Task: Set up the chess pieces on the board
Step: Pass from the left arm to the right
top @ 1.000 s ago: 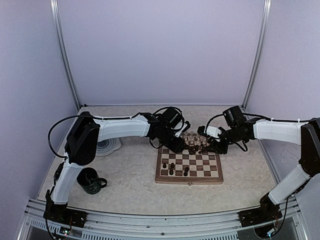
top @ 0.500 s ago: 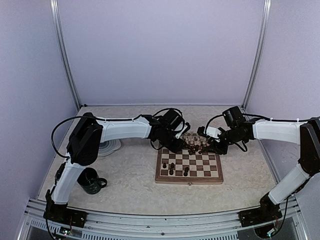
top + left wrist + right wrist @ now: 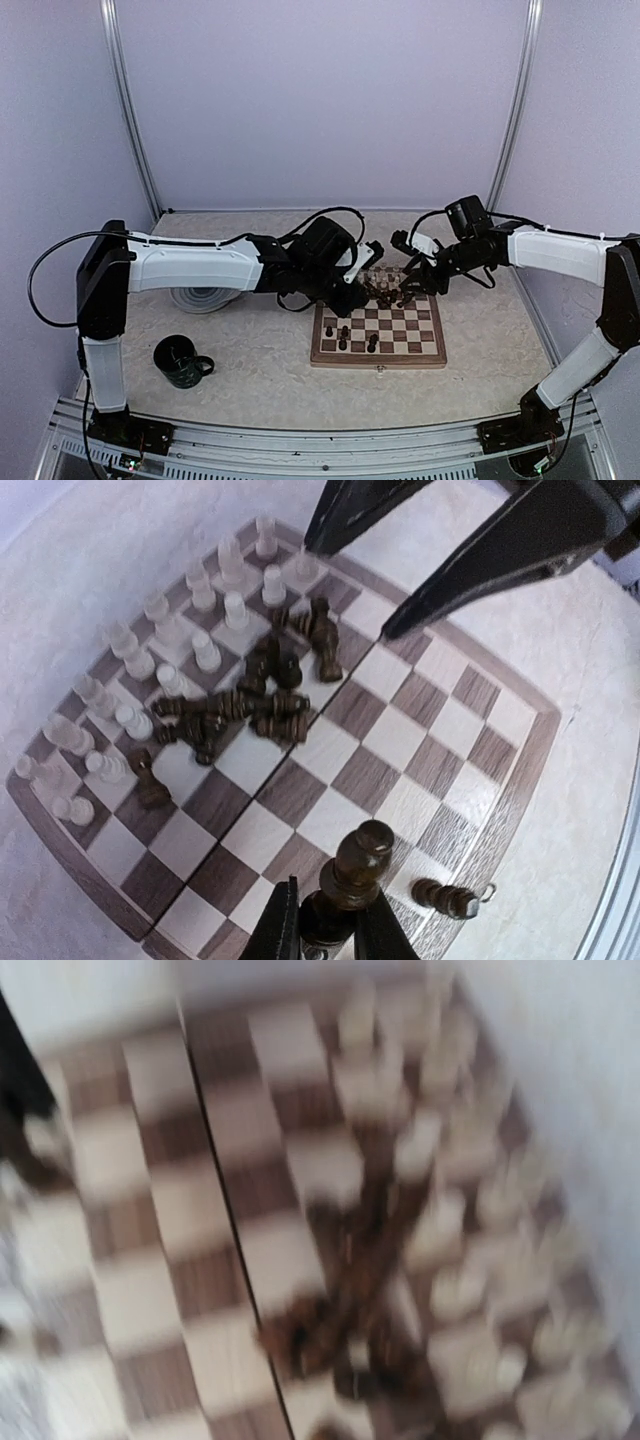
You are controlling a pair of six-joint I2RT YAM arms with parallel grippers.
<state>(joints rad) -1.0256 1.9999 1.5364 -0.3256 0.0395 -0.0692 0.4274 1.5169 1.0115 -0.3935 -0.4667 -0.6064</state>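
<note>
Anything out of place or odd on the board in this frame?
Yes. Dark pieces lie toppled in a heap on the board, beside upright cream pieces; a stray dark piece stands near the board's rim.

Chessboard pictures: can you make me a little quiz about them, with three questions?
1. True or false: the left tool is shut on a dark piece.
2. Where is the mug? A: on the board. B: on the table, left of the board. C: held by the left tool.
3. What colour are the standing pieces lined up in rows?

Key: 1 true; 2 B; 3 pale cream.
</note>
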